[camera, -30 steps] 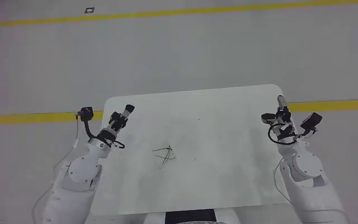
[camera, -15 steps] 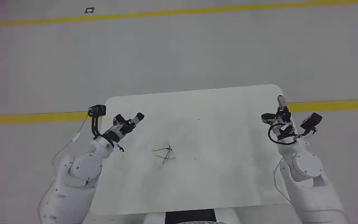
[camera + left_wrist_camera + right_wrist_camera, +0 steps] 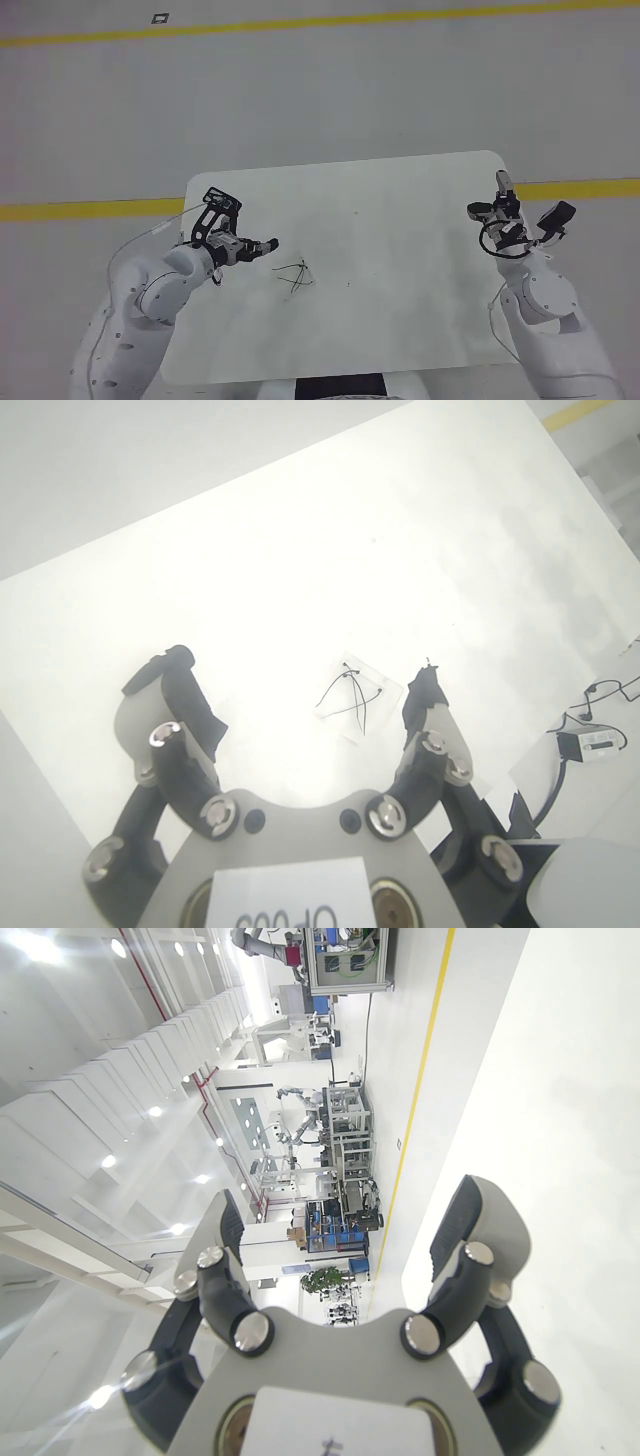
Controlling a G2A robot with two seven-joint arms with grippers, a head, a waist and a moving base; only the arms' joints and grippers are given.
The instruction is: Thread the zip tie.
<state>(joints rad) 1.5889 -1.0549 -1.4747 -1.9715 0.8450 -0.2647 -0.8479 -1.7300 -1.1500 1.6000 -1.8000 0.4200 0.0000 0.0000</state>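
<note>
A few thin black zip ties [image 3: 295, 274] lie crossed in a small pile on the white table [image 3: 400, 230], left of its middle. In the left wrist view the zip ties [image 3: 352, 698] rest on what looks like a small clear sheet, ahead of and between the fingers. My left gripper [image 3: 268, 245] [image 3: 305, 672] hovers just left of the pile, open and holding nothing. My right gripper [image 3: 503, 185] [image 3: 350, 1208] is at the table's right edge, pointing away from the table, open and empty.
The table's near and far edges and rounded corners are visible. Grey floor with yellow lines surrounds it. A small black box with cables [image 3: 590, 745] lies on the floor beside the table.
The left arm has swung right and inward over the table, bringing its gripper from the left edge to just beside the zip ties. The right arm has stayed still.
</note>
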